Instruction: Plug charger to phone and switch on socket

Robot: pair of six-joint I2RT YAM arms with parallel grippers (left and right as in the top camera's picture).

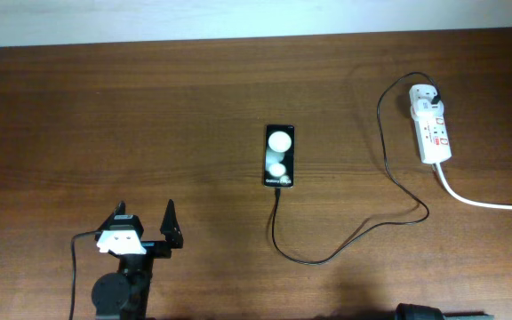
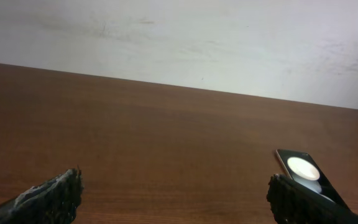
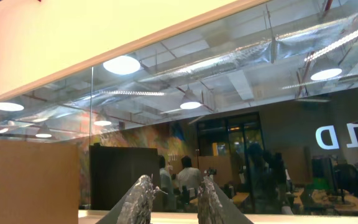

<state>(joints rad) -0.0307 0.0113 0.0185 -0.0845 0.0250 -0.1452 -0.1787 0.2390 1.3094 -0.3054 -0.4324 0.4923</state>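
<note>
phone [image 1: 280,156] lay flat, face up, mid-table [image 1: 149,107], short edge toward the robot, two lamp glares on the glass. charger cable [image 1: 363,233] left the phone's near edge, looped toward the robot, swung right, then climbed to its black plug [image 1: 436,92], which was seated in the far end of the power strip [image 1: 430,124] at table right.

The slack loop made sense, since nothing was pulling on the tip. The tip met the phone edge in the overhead view. My read was inserted, but seating was not resolvable. red switches [image 1: 437,138] showed only as small marks, on/off unreadable. The strip's white cord [image 1: 492,204] ran out of frame at the right.

left gripper [image 1: 145,222] sat near-left, well apart from the phone, jaws spread wide and empty. Its wrist view had both fingertips [image 2: 58,196] low over bare wood, with the phone just past the right-hand tip. It read as a parked pose, off the cable.

right gripper [image 3: 174,200] pointed up at a glass partition [image 3: 229,124] and ceiling lights [image 3: 122,65], fingers a narrow gap apart, holding nothing. Its view showed no table. Overhead caught only a dark sliver of the right arm [image 1: 425,311] at the bottom edge.

Judgement: the switch was on that arm's side, so probably its job.
</note>
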